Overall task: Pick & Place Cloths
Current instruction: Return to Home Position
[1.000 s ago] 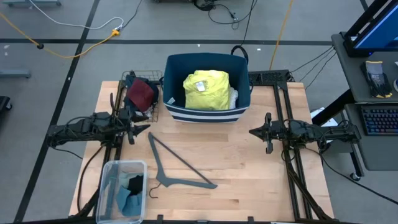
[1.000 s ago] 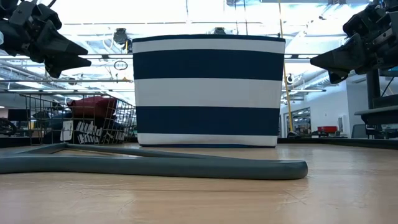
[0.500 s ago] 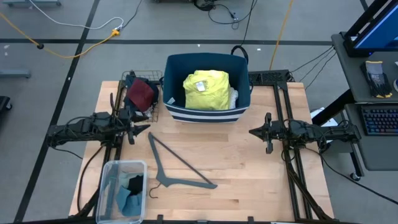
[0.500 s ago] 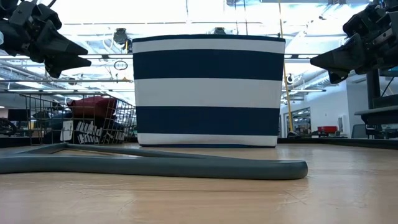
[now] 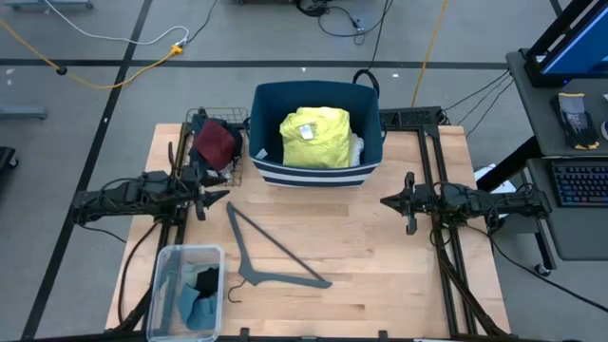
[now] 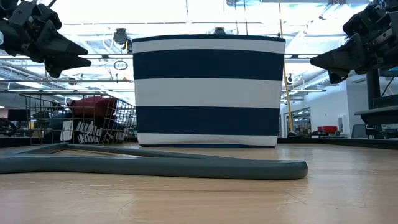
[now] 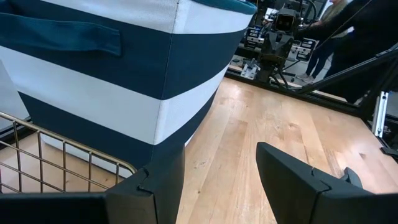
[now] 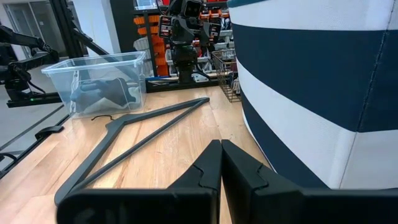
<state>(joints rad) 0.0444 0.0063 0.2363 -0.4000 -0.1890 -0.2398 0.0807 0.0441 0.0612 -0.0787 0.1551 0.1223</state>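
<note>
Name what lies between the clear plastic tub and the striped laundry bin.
The grey clothes hanger, flat on the table; the high view shows it.

— What's lying on the wooden table [image 5: 380,256]?
— A thin grey hanger [image 5: 275,249], flat near the middle, with its hook pointing toward the left front corner.
— Any containers?
— Three. A navy-and-white striped bin [image 5: 313,175] stands at the back, in the middle. A wire basket [image 5: 239,171] sits just beside it on the left. A clear plastic box [image 5: 166,275] fills the left front corner, near the hanger's hook.
— And off the table?
— A desk to the right carries a keyboard [image 5: 579,182], with a blue screen [image 5: 579,38] behind it. Cables trail over the grey floor.
</note>
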